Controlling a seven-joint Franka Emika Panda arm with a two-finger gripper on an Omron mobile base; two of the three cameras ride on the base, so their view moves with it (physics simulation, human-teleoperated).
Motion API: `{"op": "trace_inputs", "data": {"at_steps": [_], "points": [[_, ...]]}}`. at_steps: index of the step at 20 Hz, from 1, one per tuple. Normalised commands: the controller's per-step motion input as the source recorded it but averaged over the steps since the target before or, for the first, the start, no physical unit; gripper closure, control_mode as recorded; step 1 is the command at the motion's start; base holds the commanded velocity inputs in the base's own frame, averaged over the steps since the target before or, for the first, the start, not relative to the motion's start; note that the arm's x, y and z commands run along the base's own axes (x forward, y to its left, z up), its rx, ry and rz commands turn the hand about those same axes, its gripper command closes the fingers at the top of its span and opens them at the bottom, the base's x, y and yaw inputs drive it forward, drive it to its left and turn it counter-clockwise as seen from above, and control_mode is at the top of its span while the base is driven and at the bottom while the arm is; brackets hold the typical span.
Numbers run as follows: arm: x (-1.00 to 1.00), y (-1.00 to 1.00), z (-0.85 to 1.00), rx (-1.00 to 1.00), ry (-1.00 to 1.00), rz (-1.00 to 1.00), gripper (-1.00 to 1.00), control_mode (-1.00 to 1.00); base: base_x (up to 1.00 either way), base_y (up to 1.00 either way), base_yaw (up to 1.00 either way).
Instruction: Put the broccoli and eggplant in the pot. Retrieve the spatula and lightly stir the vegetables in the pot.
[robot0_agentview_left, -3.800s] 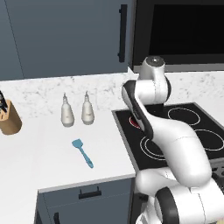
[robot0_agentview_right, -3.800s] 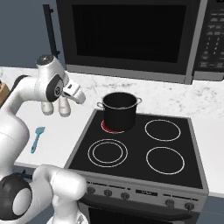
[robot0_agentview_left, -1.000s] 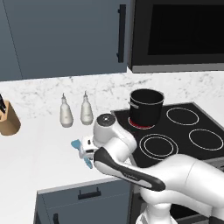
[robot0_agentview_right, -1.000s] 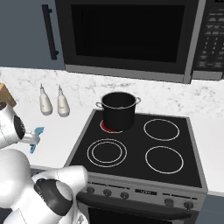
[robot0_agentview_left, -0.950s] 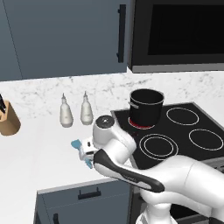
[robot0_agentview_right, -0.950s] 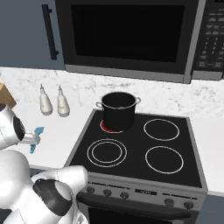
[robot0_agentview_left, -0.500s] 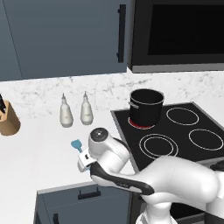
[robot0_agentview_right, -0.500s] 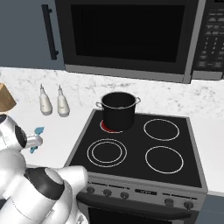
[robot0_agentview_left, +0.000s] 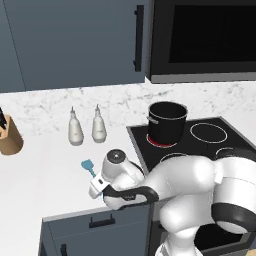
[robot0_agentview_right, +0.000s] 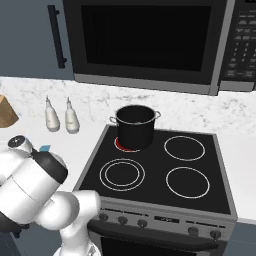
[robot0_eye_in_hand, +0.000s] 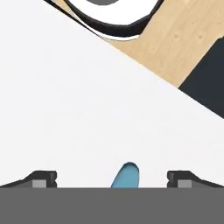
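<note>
The spatula (robot0_agentview_left: 88, 166) lies flat on the white counter (robot0_agentview_left: 45, 175) left of the stove (robot0_agentview_right: 160, 170), near the counter's front edge, with bare surface all around it. It is light blue, its rounded handle end (robot0_eye_in_hand: 126, 176) between the spread fingertips of the gripper (robot0_eye_in_hand: 113, 178), untouched. The black pot (robot0_agentview_right: 135, 126) stands on the stove's rear-left burner.

A light-blue spatula (robot0_agentview_left: 88, 166) lies on the white counter (robot0_agentview_left: 40, 175); the pot (robot0_agentview_left: 167, 122) is black with a silvery rim.

Dark blue-grey cabinets (robot0_agentview_left: 70, 45), marbled backsplash (robot0_agentview_left: 115, 102), white counter (robot0_agentview_left: 45, 175), black microwave (robot0_agentview_right: 145, 42), wood floor (robot0_eye_in_hand: 175, 48).
</note>
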Motion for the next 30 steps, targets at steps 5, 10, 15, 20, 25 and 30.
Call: {"op": "trace_inputs", "data": {"at_steps": [5, 10, 15, 20, 25, 30], "points": [[0.24, 0.25, -0.25, 0.00, 0.08, 0.10, -1.00, -1.00, 0.00, 0.00, 0.00], [0.36, 0.18, -0.20, 0.00, 0.14, 0.01, -1.00, -1.00, 0.00, 0.00, 0.00], [0.20, 0.01, -0.37, 0.00, 0.17, 0.00, 1.00, -1.00, 0.00, 0.00, 0.00], [-0.11, -0.01, -0.48, 0.00, 0.13, 0.00, 1.00, -1.00, 0.00, 0.00, 0.00], [-0.60, -0.25, -0.13, 0.01, 0.00, -0.05, 1.00, -1.00, 0.00, 0.00, 0.00], [-0.84, -0.31, 0.30, 0.05, -0.07, -0.08, 1.00, -1.00, 0.00, 0.00, 0.00]]}}
